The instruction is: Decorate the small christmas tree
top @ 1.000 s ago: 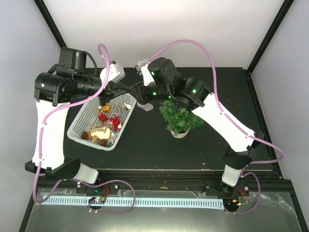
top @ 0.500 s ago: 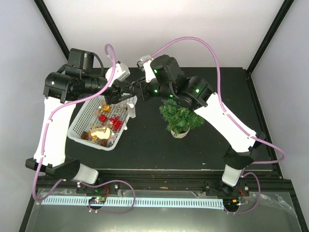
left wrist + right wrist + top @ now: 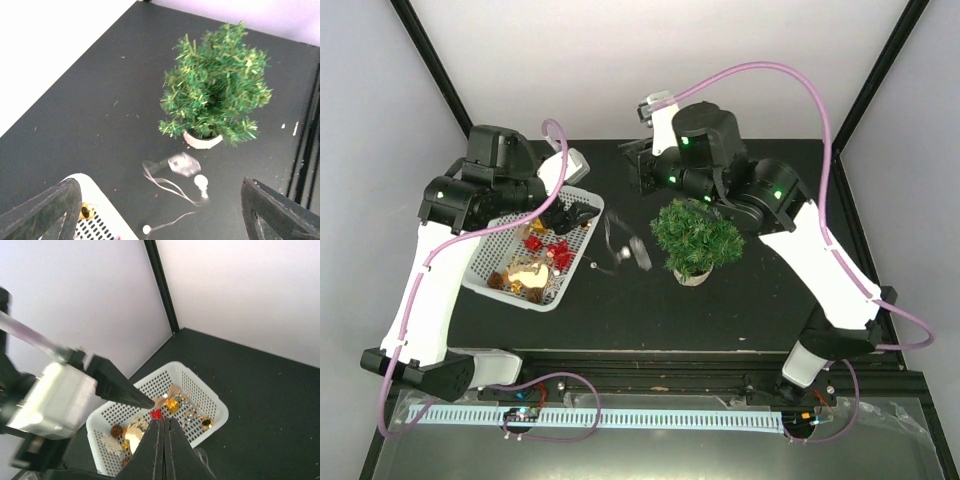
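left arm [image 3: 425,270]: jaws spread wide | right arm [image 3: 830,270]: jaws pressed together

Small christmas tree [image 3: 695,236]: an artificial fir, bushy and dark green, with lighter tips on the needle-like sprigs, which are spread outward all round. It is set in a small whitish pot [image 3: 692,276] and stood upright on the black table [image 3: 620,310], right of centre.

Bristly, matt plastic-looking needles cover the small christmas tree [image 3: 215,95]. Beside it, a glossy clear trinket [image 3: 183,164] is in mid-air above the matt black table [image 3: 100,100], near a white plastic mesh basket [image 3: 492,248].
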